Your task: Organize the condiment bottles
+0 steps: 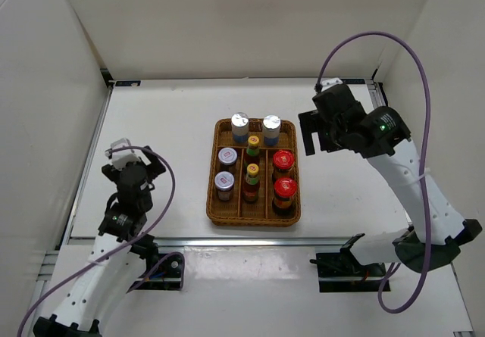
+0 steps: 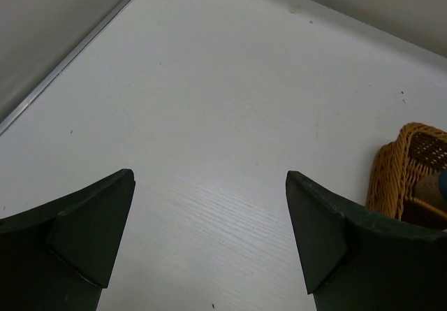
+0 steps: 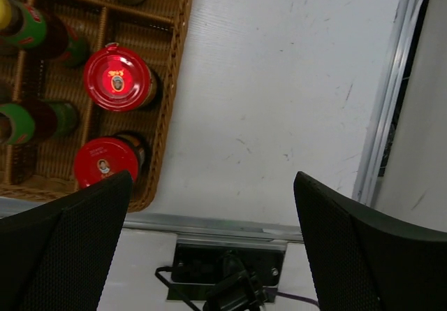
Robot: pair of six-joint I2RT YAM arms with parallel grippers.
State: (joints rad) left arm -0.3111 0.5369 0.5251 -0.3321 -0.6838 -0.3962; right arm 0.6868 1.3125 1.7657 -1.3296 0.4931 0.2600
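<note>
All the condiment bottles stand in the brown wicker tray [image 1: 214, 172]. Two silver-capped bottles [image 1: 240, 126] fill the far compartment. Two purple-lidded jars [image 1: 226, 159] stand at the left, two slim yellow-capped bottles [image 1: 252, 146] in the middle, two red-capped bottles [image 1: 283, 160] at the right. The red caps [image 3: 116, 77] and the yellow-capped bottles [image 3: 24, 26] also show in the right wrist view. My left gripper [image 1: 135, 153] is open and empty, well left of the tray. My right gripper [image 1: 311, 134] is open and empty, raised right of the tray's far corner.
The tray's corner [image 2: 405, 168] shows at the right of the left wrist view. A metal rail [image 1: 227, 240] runs along the table's near edge, with the arm mounts [image 1: 345, 270] below it. White walls enclose the table on three sides.
</note>
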